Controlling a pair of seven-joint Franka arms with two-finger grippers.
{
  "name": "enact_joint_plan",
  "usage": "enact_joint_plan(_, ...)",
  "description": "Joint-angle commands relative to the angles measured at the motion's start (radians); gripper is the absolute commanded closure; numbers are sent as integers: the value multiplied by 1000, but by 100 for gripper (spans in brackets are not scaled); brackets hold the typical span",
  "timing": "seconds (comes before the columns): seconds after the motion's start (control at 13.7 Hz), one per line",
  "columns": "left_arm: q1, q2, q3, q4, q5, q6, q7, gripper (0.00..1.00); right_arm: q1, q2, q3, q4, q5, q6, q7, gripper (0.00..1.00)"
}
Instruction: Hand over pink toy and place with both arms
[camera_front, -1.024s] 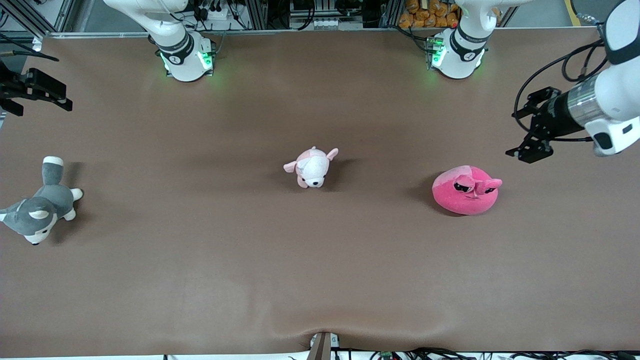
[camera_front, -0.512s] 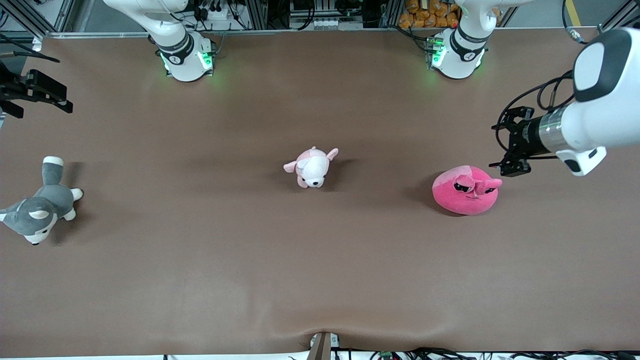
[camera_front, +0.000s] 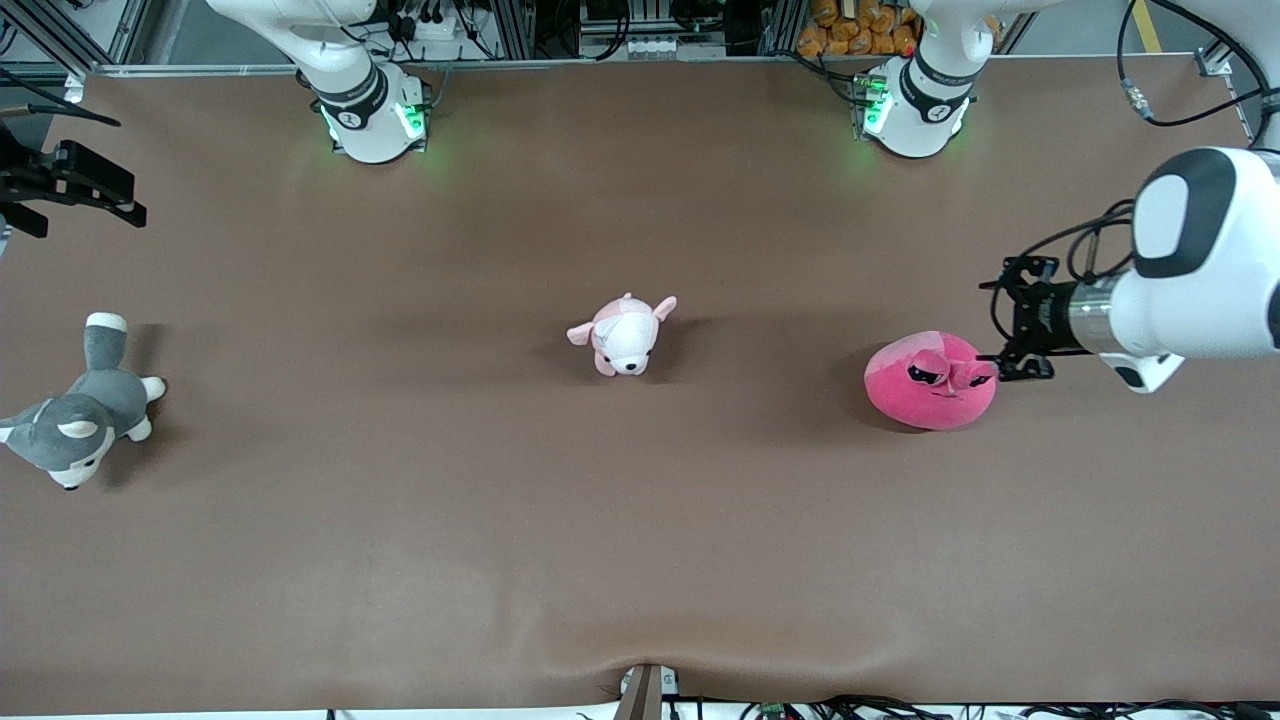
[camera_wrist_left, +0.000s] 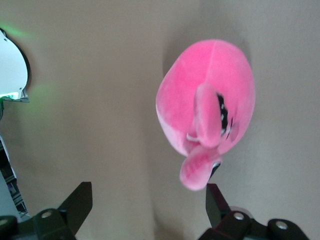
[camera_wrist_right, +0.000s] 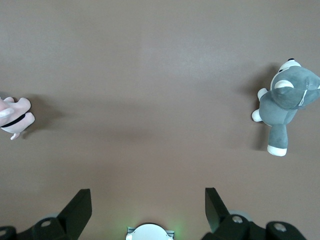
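The pink toy (camera_front: 930, 380) is a round hot-pink plush with droopy black eyes and a protruding snout. It lies on the brown table toward the left arm's end. My left gripper (camera_front: 1012, 320) is open and empty, still well above the toy on the side toward the table's left-arm end. In the left wrist view the toy (camera_wrist_left: 185, 95) fills the middle, and its snout reaches down next to one fingertip of the open left gripper (camera_wrist_left: 148, 205). My right gripper (camera_front: 118, 190) waits open and empty over the table's edge at the right arm's end; it also shows in the right wrist view (camera_wrist_right: 148, 205).
A small pale pink-and-white puppy plush (camera_front: 625, 335) lies at the table's middle. A grey-and-white husky plush (camera_front: 80, 410) lies toward the right arm's end, also in the right wrist view (camera_wrist_right: 285, 100). The two arm bases (camera_front: 370, 110) (camera_front: 915, 105) stand along the edge farthest from the front camera.
My left arm has swung in and down toward the pink toy, bringing its open gripper nearer but still well above it. The toys and the right arm have not moved.
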Motion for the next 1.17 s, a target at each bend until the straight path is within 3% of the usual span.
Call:
enact_joint_plan(0.0,34,-6,-6,-38,8,78,-14,0,-2,10,0,8,3,-4,-1,0)
enact_joint_plan(0.37,35,4,-3,-138,10,234,-12,0,-2,10,0,18,6,-7,-4,0)
enact_joint_plan(0.95,54,42,-5,-141,10,276,-12,0,7,13,-1,17,4,-6,-6,0)
enact_joint_plan(1.1,55,54,-5,-139,8,284,-11,6,13,16,-3,33,-5,-16,0,0)
